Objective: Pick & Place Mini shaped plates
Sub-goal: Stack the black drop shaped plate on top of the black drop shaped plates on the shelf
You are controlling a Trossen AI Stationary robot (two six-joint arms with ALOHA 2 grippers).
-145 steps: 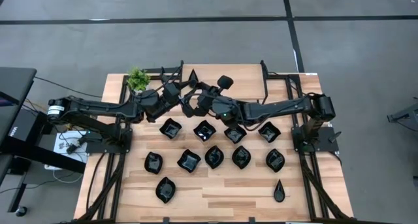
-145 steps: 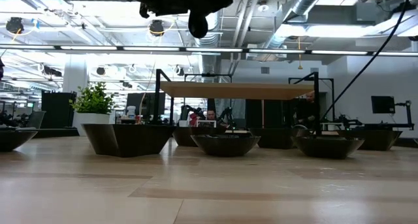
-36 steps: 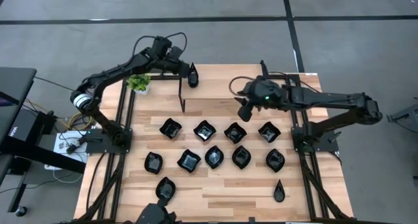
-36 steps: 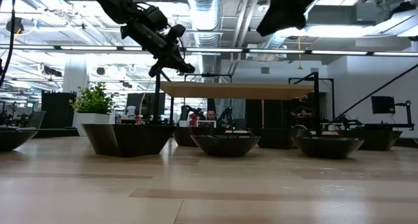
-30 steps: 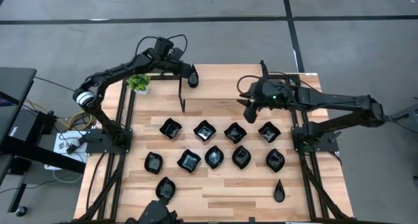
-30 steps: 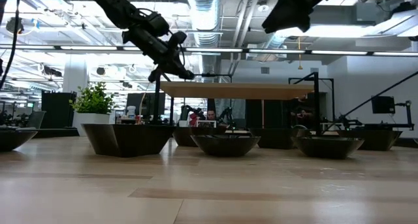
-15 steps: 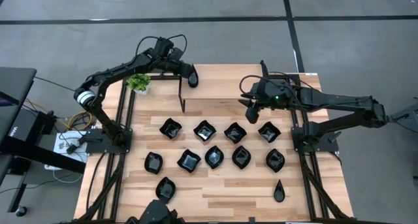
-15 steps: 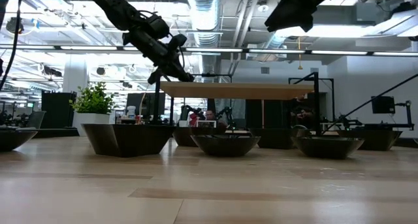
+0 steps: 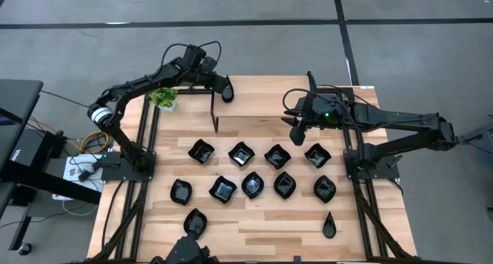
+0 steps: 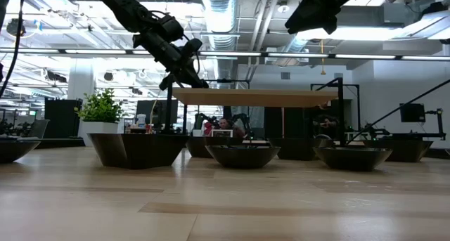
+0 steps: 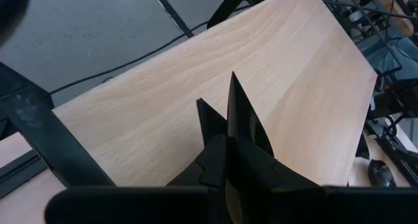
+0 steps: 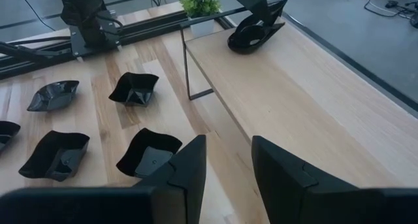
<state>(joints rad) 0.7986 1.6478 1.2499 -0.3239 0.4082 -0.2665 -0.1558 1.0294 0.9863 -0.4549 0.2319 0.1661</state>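
The left gripper, at 11 o'clock over the raised shelf, gripped a narrow plate edge-on and tilted — released so, it could tip or slide off. The right gripper, jaws parted and empty, hovered at 1 o'clock above the remaining plates.

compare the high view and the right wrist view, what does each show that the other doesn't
Only the high view shows both whole arms, the lone teardrop plate near the table's front edge, and the full rows of plates. Only the right wrist view shows the right gripper up close, jaws apart and empty, above the raised shelf. Both show the left gripper at the shelf's far corner, shut on a plate, with the green plant beside it.
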